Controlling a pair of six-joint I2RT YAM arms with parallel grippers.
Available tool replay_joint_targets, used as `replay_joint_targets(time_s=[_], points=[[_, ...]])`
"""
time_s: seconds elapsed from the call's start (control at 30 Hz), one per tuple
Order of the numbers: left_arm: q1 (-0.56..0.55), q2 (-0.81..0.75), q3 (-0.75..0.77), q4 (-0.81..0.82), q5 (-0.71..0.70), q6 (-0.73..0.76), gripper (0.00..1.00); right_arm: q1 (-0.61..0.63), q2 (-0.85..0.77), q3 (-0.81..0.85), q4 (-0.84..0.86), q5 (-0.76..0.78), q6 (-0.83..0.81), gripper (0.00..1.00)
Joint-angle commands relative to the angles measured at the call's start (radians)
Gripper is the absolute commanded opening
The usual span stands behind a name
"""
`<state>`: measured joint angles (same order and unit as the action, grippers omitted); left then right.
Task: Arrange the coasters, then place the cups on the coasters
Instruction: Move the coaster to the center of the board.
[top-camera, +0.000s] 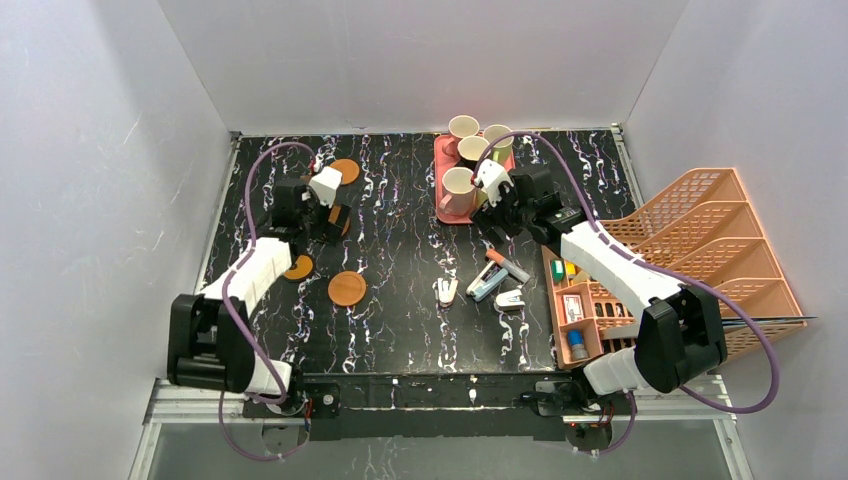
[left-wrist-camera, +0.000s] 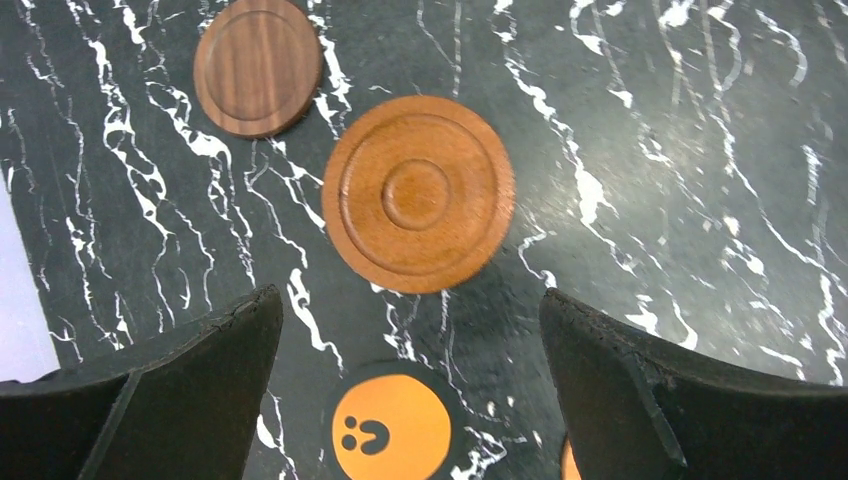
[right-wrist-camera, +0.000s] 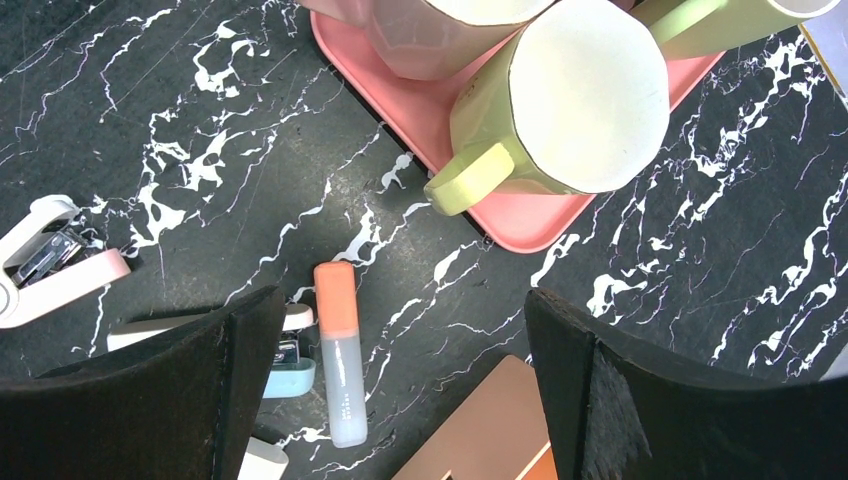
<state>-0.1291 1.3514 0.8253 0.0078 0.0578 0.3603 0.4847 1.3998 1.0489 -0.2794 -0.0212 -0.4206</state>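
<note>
Several coasters lie on the left of the black marble table: one at the back (top-camera: 344, 171), a bright orange ringed one (top-camera: 297, 267) (left-wrist-camera: 418, 193) and a brown wooden one (top-camera: 347, 289) (left-wrist-camera: 257, 65). My left gripper (top-camera: 335, 222) (left-wrist-camera: 409, 298) hangs open over a large ringed brown coaster, touching nothing. Several cups stand on the pink tray (top-camera: 441, 160) (right-wrist-camera: 520, 225), among them a pink cup (top-camera: 458, 190) and a yellow-green cup (right-wrist-camera: 560, 110). My right gripper (top-camera: 505, 215) (right-wrist-camera: 402, 298) is open and empty just off the tray's near corner.
Below the right gripper lie an orange-capped tube (right-wrist-camera: 340, 350) and staplers (top-camera: 446, 291) (right-wrist-camera: 45, 265). A peach desk organiser (top-camera: 578, 305) and a peach mesh file rack (top-camera: 720, 240) fill the right side. White walls close in the table.
</note>
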Motion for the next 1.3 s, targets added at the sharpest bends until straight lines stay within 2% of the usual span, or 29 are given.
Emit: replay_joint_targets(time_s=[0.0, 0.33, 0.43, 0.57, 0.63, 0.83, 0.97, 1.27], points=[[-0.003, 0.07, 0.087, 0.046, -0.107, -0.029, 0.98, 0.0, -0.035, -0.015, 0.053, 0.016, 0.0, 0.98], [-0.003, 0.281, 0.236, 0.053, -0.306, -0.087, 0.98, -0.001, -0.04, -0.022, 0.066, 0.049, -0.005, 0.98], [-0.003, 0.372, 0.298, 0.047, -0.442, -0.09, 0.98, 0.0, -0.041, -0.023, 0.069, 0.054, -0.007, 0.98], [-0.001, 0.527, 0.465, -0.039, -0.68, -0.128, 0.98, -0.002, -0.035, -0.024, 0.071, 0.059, -0.01, 0.98], [0.0, 0.594, 0.532, -0.077, -0.736, -0.139, 0.98, -0.003, -0.031, -0.025, 0.073, 0.065, -0.012, 0.98], [0.008, 0.698, 0.658, -0.127, -0.741, -0.187, 0.98, -0.003, -0.023, -0.025, 0.073, 0.07, -0.014, 0.98], [0.008, 0.742, 0.712, -0.125, -0.792, -0.187, 0.98, -0.002, -0.023, -0.025, 0.07, 0.067, -0.012, 0.98], [0.008, 0.778, 0.727, -0.108, -0.801, -0.16, 0.98, -0.003, -0.024, -0.024, 0.071, 0.07, -0.013, 0.98]])
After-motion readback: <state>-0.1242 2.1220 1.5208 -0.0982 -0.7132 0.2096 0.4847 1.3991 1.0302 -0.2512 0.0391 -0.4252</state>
